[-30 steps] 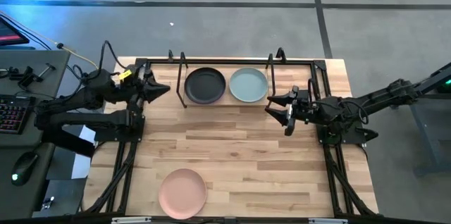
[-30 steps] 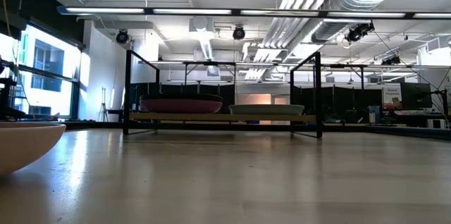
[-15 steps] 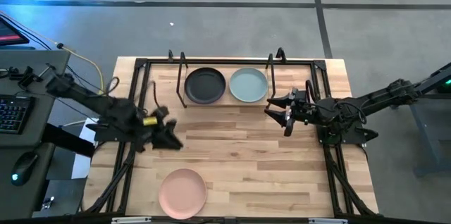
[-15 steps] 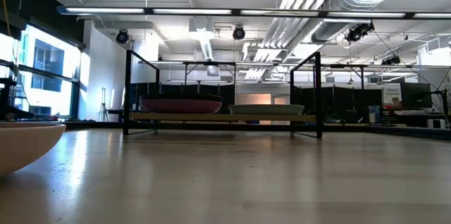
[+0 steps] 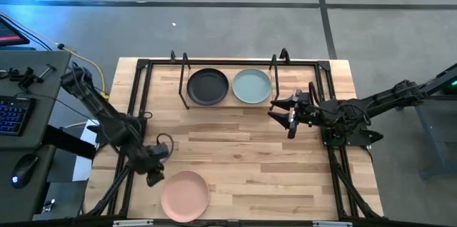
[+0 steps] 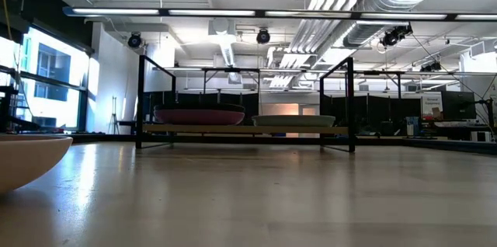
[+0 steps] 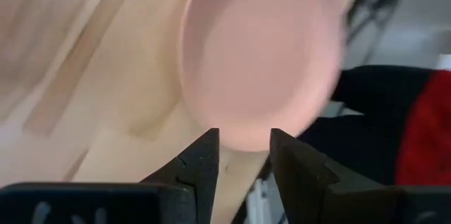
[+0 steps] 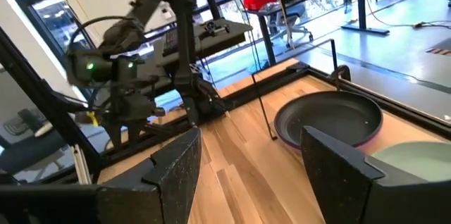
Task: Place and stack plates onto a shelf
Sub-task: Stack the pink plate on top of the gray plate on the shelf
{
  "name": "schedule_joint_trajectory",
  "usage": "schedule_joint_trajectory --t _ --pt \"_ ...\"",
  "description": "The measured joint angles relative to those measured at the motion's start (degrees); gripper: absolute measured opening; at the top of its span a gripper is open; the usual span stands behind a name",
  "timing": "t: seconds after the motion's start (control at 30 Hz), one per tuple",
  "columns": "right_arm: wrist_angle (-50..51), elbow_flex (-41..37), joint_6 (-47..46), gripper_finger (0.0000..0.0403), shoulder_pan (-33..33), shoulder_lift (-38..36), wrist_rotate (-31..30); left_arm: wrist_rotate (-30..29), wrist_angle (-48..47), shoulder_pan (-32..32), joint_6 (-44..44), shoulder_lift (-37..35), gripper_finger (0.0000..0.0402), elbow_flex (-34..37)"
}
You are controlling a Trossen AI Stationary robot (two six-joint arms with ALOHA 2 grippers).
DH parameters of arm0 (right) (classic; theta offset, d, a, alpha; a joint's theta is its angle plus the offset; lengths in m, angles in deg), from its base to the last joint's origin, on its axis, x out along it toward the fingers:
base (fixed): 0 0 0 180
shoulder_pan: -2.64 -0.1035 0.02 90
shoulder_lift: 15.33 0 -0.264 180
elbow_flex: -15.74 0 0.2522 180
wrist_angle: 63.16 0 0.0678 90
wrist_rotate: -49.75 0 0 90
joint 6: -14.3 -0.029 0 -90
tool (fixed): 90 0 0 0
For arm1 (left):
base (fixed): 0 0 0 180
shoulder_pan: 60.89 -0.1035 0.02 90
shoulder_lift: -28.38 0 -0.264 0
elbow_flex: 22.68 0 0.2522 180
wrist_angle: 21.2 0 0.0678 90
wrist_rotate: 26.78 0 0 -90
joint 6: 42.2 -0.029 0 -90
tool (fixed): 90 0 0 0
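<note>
The pink plate [image 5: 185,195] lies flat on the wooden table [image 5: 243,159], at the near edge and a bit to the left; in the low view its rim [image 6: 27,158] shows big at the near left. The left gripper [image 5: 153,172] hangs just beside that plate, at its far left side; in the left wrist view its two dark fingers [image 7: 201,168] stand a little apart, with a small gap, right at the plate's rim [image 7: 261,55], and they hold nothing.

Farther back, on the right, the right gripper [image 5: 285,115] floats over the table, just near of the blue-green plate [image 5: 252,86]; its fingers [image 8: 176,168] are wide apart and hold nothing.

At the far side stands the shelf [image 6: 245,130], a low wooden board on thin black legs. On its left half the black plate [image 5: 208,86] sits on top of the purple plate [image 8: 366,139], whose rim peeks out under it; on its right half lies the blue-green plate, just beside the black one.
</note>
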State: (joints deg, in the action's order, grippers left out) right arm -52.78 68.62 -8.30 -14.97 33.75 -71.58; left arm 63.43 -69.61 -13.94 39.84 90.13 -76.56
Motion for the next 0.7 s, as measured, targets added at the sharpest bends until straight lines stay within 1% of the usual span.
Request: schedule_joint_trajectory --t 0.13,0.23,0.4,0.47,0.6,0.7 --pt "1.89 0.02 -1.99 0.0224 0.00 0.00 -0.20 0.53 2.65 0.39 4.33 5.43 0.0121 0.00" --pt "2.61 0.02 -3.07 0.0224 0.00 0.00 -0.24 -0.89 3.81 0.38 6.58 9.34 0.0122 -0.04" --pt "2.80 0.02 -3.09 0.0224 0.00 0.00 -0.39 -2.21 3.93 0.08 7.45 14.85 0.0123 -0.04" --pt "2.80 0.02 -3.09 0.0224 0.00 0.00 -0.39 -2.28 4.38 -0.21 7.93 16.26 0.0122 -0.02" --pt "2.81 0.02 -3.09 0.0224 0.00 -0.02 -0.39 -2.47 8.68 -0.60 7.89 18.41 0.0123 -0.02" --pt "2.95 0.02 -3.09 0.0224 0.00 0.00 -0.40 -2.42 8.66 -0.56 8.19 20.14 0.0122 -0.05"
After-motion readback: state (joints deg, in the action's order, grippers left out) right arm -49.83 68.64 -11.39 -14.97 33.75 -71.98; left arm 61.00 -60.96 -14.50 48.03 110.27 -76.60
